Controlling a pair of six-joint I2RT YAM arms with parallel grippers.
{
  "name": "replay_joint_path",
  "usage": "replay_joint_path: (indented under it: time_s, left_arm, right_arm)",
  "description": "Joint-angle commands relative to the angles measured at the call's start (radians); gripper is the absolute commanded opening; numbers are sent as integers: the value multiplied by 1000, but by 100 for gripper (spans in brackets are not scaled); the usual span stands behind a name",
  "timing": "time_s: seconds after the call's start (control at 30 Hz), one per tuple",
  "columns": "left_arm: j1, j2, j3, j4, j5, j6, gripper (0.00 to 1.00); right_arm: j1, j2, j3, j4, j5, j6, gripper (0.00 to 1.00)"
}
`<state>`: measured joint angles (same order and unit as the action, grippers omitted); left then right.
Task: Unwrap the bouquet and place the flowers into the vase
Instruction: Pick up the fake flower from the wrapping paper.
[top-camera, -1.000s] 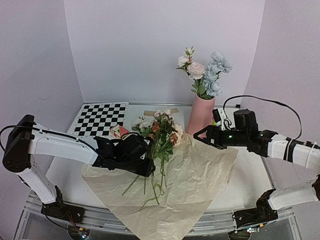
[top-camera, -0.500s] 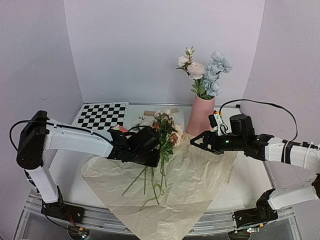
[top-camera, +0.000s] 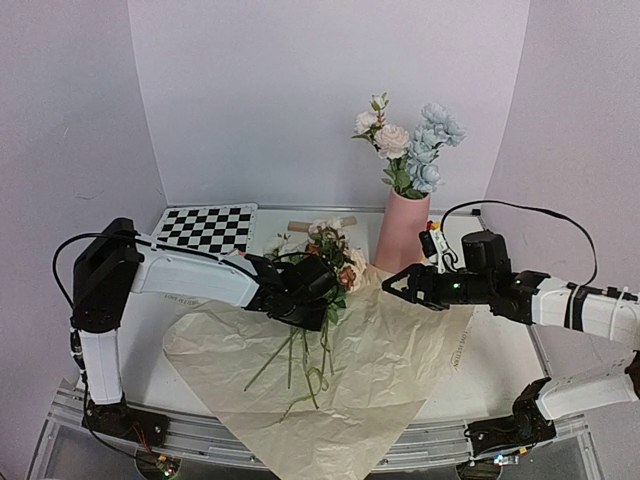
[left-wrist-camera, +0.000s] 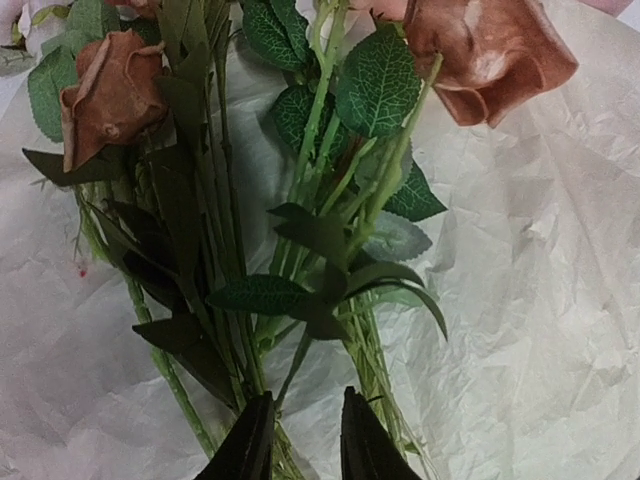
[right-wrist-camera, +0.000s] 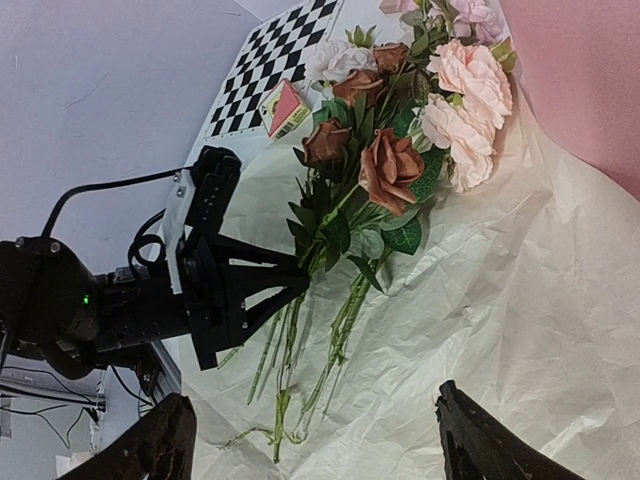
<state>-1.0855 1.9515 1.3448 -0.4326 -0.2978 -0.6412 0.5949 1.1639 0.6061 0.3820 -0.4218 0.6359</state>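
From the top camera, the paper (top-camera: 400, 350) lies unwrapped and flat on the table. A printed line (top-camera: 462, 347) runs near its 3 o'clock edge, too small for me to read. The loose flowers (top-camera: 325, 255) lie on it, heads toward 12, and the pink vase (top-camera: 400, 235) stands at their 2 o'clock with other blooms (top-camera: 410, 145) already in it. A checkerboard (top-camera: 205, 230) sits at 10 o'clock. My left claw (top-camera: 318, 295) has slid in toward 2 o'clock since a second ago and now sits over the stems. The right claw (top-camera: 392, 288) has edged slightly toward 6.

On the left wrist camera, the fingers (left-wrist-camera: 248, 450) are narrower than before. Green stems (left-wrist-camera: 300, 250) run into the slim gap, but I cannot tell whether they are pinched.

On the right wrist camera, that claw (right-wrist-camera: 312, 430) is spread wide over paper, holding nothing. A red-sided block (right-wrist-camera: 285, 108) lies at 11 o'clock of the flowers.
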Motion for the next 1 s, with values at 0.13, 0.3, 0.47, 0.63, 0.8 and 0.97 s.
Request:
replay_joint_path:
  time_s: [0.13, 0.3, 0.47, 0.63, 0.8, 0.97]
  left_arm:
    - [3, 89, 144, -156, -131, 6, 25]
    - [5, 110, 189, -235, -162, -35, 25]
    - [6, 66, 176, -269, -149, -83, 29]
    - [6, 26, 146, -268, -116, -100, 39]
    - [19, 41, 142, -266, -71, -102, 34]
    - [22, 73, 147, -266, -53, -109, 32]
  right_arm:
    - [5, -37, -9, 6, 15, -16, 84]
    - [5, -34, 0, 4, 14, -19, 84]
    - [5, -33, 1, -1, 15, -19, 84]
    - [5, -28, -4, 0, 18, -15, 84]
    - [5, -25, -5, 0, 18, -9, 84]
    - [6, -36, -3, 0, 13, -8, 84]
